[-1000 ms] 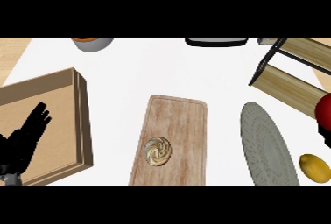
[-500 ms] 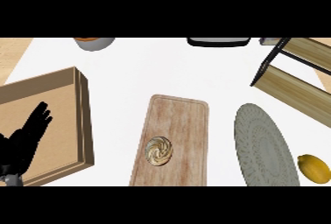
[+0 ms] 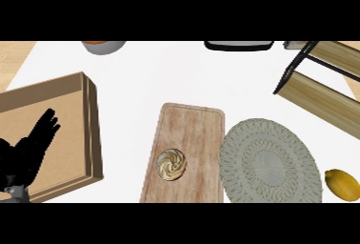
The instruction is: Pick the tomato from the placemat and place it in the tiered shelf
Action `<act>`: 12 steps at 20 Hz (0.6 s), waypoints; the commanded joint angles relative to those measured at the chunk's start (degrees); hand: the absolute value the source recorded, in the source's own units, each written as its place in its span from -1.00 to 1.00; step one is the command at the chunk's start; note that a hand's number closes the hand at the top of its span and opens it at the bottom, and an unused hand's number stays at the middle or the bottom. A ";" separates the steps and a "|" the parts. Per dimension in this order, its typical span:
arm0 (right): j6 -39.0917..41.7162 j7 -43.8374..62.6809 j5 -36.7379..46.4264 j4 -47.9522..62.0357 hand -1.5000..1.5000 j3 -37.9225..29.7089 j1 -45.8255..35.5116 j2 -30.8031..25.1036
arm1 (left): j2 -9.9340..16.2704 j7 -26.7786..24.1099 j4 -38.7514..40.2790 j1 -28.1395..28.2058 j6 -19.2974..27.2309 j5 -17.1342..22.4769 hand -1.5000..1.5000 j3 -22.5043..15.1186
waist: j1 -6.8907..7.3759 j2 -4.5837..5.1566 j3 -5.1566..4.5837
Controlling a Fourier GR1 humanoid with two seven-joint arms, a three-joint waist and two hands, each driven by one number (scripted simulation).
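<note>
White counter (image 3: 183, 76), perhaps wooden at its left corner.

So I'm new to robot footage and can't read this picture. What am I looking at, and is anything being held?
This view looks steeply down from the robot's head onto a kitchen counter. The black shape at lower left is the robot's left hand, fingers straight, resting over a shallow wooden tray and holding nothing. The right hand is out of view. In the middle lies a wooden cutting board with a small swirled pastry on it. Beside it is a round grey placemat, with a lemon to its right. The tiered shelf stands at upper right. No tomato shows now.
</note>
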 commanded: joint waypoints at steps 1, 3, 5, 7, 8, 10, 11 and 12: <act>-0.98 1.78 0.74 6.52 1.00 0.15 -2.55 -2.04 | -1.53 1.41 -2.36 -0.20 1.42 -1.02 0.00 -0.93 | 0.12 0.03 0.06; -2.37 -3.81 2.54 12.07 1.00 -1.08 -1.72 -5.28 | -1.41 0.72 1.58 -3.13 2.29 -1.95 0.00 -0.47 | -0.08 0.19 0.07; -3.58 -4.39 4.93 15.32 1.00 0.65 -2.71 -6.71 | -0.50 1.27 1.23 -2.66 0.30 -0.54 0.00 0.23 | 0.19 0.16 0.07; -8.01 -6.05 9.41 17.24 1.00 4.28 -1.50 -5.41 | 0.35 2.43 -0.70 -2.12 -0.98 1.21 0.00 1.40 | 0.52 0.21 0.07; -9.63 -7.00 10.58 16.51 1.00 4.33 0.68 -4.76 | -1.07 1.13 -1.60 -0.85 0.69 -1.19 0.00 -0.16 | 0.33 0.16 0.09; -9.68 -9.63 10.34 23.34 1.00 4.15 -2.76 -7.88 | -0.13 1.31 0.41 -1.83 -1.12 0.38 0.00 1.12 | 0.32 0.16 0.07; -9.66 -12.53 9.42 22.69 1.00 1.44 0.34 -9.24 | -1.53 -1.32 1.38 -0.37 0.41 -1.77 0.00 0.22 | 0.00 0.11 0.08; -13.90 -14.32 11.50 27.85 1.00 3.00 -0.80 -8.27 | -1.12 0.82 -0.79 -0.56 -0.02 -0.91 0.00 0.37 | 0.42 0.19 0.09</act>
